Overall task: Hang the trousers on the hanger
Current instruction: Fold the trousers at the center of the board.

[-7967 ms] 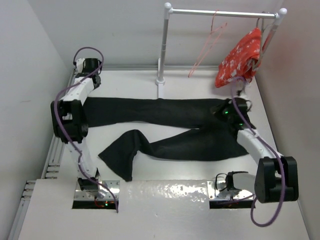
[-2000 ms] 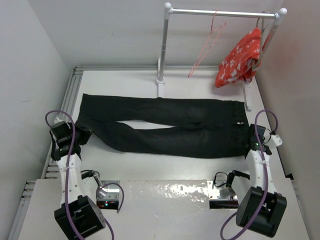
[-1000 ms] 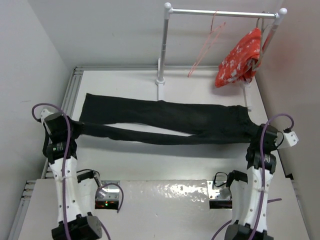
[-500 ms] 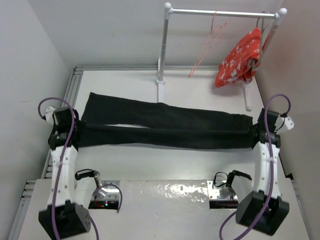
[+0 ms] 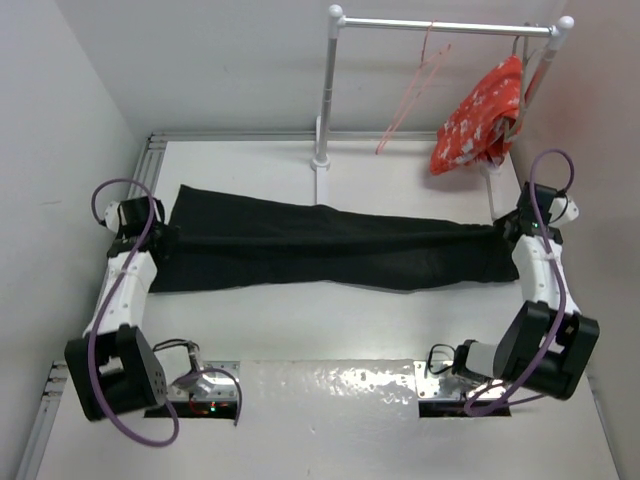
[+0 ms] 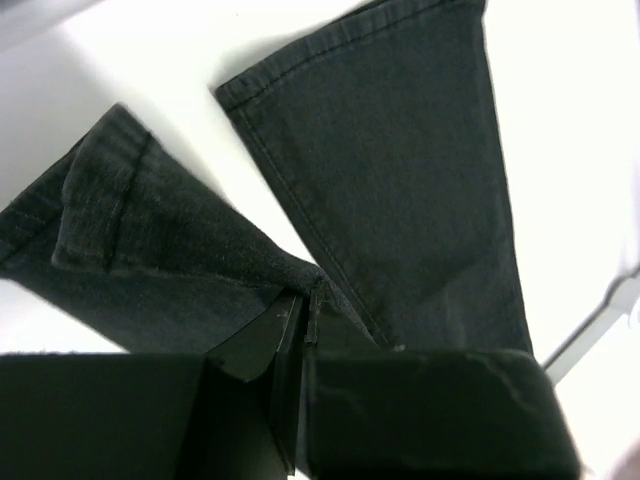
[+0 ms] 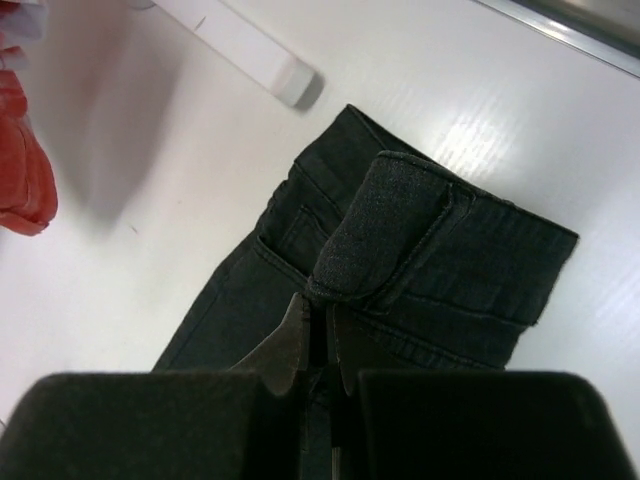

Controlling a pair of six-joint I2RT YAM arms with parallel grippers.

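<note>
The black trousers (image 5: pixel 320 250) lie stretched across the table, held up at both ends, the near leg not yet laid over the far one. My left gripper (image 5: pixel 160 240) is shut on the leg cuff at the left end; the left wrist view shows the cuff (image 6: pixel 160 240) pinched in my gripper (image 6: pixel 308 300). My right gripper (image 5: pixel 508 232) is shut on the waistband at the right end, seen bunched (image 7: pixel 390 230) above my gripper (image 7: pixel 322 312). The pale pink hanger (image 5: pixel 420 85) hangs on the white rail (image 5: pixel 445 27) at the back, away from both grippers.
A red-and-white patterned cloth (image 5: pixel 480 115) hangs at the rail's right end. The rail's left post (image 5: pixel 325 95) and its base (image 5: pixel 322 175) stand just behind the trousers; a white foot (image 7: pixel 235 45) lies near the waistband. Side walls are close on both sides.
The left arm moved towards the near edge and the right arm to the right, pulling the near leg straight. The trousers went from two spread legs to a stretched strip.
</note>
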